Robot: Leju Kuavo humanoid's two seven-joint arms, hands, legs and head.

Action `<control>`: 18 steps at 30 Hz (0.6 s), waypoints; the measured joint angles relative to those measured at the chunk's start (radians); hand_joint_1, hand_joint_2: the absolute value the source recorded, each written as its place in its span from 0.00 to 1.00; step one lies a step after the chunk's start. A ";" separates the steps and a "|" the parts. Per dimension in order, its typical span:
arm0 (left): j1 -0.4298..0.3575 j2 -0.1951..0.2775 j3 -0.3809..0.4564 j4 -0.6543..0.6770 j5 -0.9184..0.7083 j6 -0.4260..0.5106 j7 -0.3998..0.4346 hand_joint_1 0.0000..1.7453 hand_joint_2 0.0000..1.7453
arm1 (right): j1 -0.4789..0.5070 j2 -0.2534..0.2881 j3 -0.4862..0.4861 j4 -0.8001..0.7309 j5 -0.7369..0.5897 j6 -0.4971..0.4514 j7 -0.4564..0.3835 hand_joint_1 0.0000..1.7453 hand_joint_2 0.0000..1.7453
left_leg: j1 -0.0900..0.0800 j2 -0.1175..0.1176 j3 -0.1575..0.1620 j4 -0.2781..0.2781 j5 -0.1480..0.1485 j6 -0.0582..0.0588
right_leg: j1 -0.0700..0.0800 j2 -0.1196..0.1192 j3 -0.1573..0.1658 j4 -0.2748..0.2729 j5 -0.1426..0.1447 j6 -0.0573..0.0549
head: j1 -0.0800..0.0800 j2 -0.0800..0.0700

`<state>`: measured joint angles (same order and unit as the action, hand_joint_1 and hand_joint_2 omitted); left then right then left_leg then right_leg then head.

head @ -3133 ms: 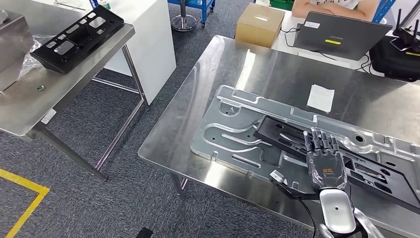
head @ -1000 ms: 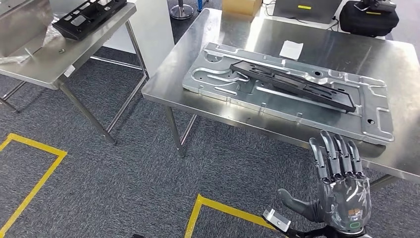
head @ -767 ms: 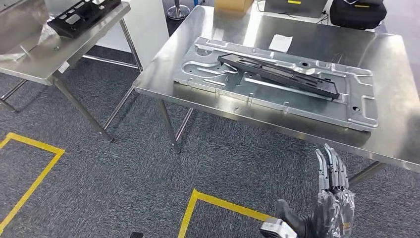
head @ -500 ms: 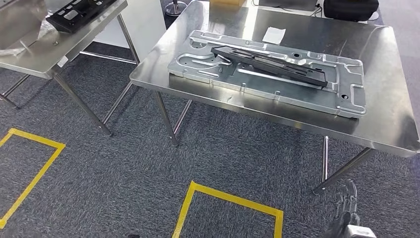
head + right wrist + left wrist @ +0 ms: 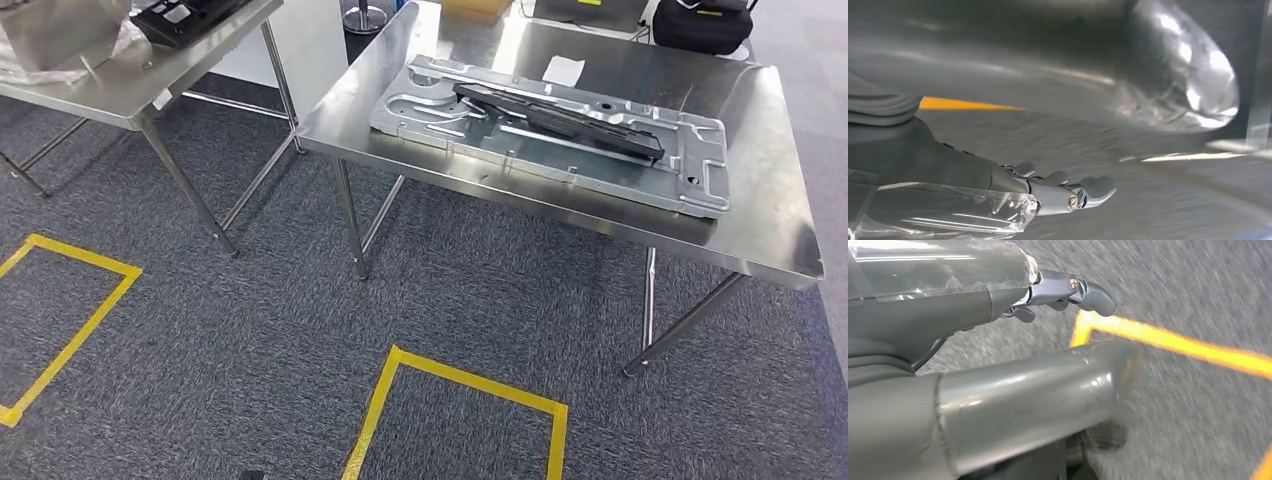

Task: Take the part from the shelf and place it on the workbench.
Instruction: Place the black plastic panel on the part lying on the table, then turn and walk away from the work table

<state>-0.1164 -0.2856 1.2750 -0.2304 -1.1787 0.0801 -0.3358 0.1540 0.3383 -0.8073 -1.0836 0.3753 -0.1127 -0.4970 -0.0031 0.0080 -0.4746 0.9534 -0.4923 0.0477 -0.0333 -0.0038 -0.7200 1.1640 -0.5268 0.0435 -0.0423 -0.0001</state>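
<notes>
Black part (image 5: pixel 558 118) lies on silver plate (image 5: pixel 690 160), on worktop (image 5: pixel 770 220) at 1 o'clock. Second black part (image 5: pixel 185 12) on shelf table at 11. L hand (image 5: pixel 1068 292) and R hand (image 5: pixel 1063 192) hang loose, fingers apart, holding nothing. Judgement: placing looks done; if another fetch, turn to 11, keep arms clear of worktop edge.

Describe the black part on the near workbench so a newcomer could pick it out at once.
Find the steel workbench nearest the camera in the head view. A large silver stamped metal panel lies flat on it. The long black part lies diagonally across that panel: narrow, dark and bar-shaped, unlike the pale panel beneath it and the small white paper beyond.
</notes>
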 joint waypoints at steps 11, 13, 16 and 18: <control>-0.005 -0.010 0.022 -0.001 0.043 0.036 0.008 0.00 0.00 | -0.145 -0.055 -0.272 0.382 0.281 -0.107 0.053 0.00 0.00 | -0.017 -0.052 -0.144 0.066 0.087 -0.027 | 0.020 0.047 0.261 -0.185 -0.022 -0.049 | 0.006 0.000; -0.001 -0.010 0.037 -0.001 0.059 0.041 0.006 0.00 0.00 | -0.157 -0.073 -0.290 0.438 0.315 -0.120 0.072 0.00 0.00 | -0.014 -0.047 -0.167 0.112 0.051 -0.042 | 0.014 0.025 0.254 -0.190 -0.008 -0.059 | 0.004 0.000; 0.003 -0.011 0.048 -0.002 0.067 0.042 0.004 0.00 0.00 | -0.167 -0.092 -0.310 0.497 0.334 -0.132 0.091 0.00 0.00 | 0.002 -0.024 -0.229 0.290 -0.065 -0.060 | 0.012 -0.009 0.234 -0.189 0.007 -0.062 | -0.001 0.000; 0.004 -0.011 0.052 -0.002 0.069 0.043 0.004 0.00 0.00 | -0.174 -0.103 -0.321 0.531 0.341 -0.138 0.096 0.00 0.00 | 0.013 -0.016 -0.229 0.338 -0.076 -0.071 | 0.010 -0.033 0.223 -0.186 0.013 -0.057 | -0.001 0.000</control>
<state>-0.1120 -0.2967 1.3267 -0.2320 -1.1097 0.1226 -0.3313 -0.0203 0.2353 -1.1284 -0.5528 0.7162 -0.2509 -0.4008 0.0099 -0.0081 -0.7033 1.2913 -0.5683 -0.0229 -0.0238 -0.0363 -0.4967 0.9779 -0.5135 -0.0131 -0.0433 0.0000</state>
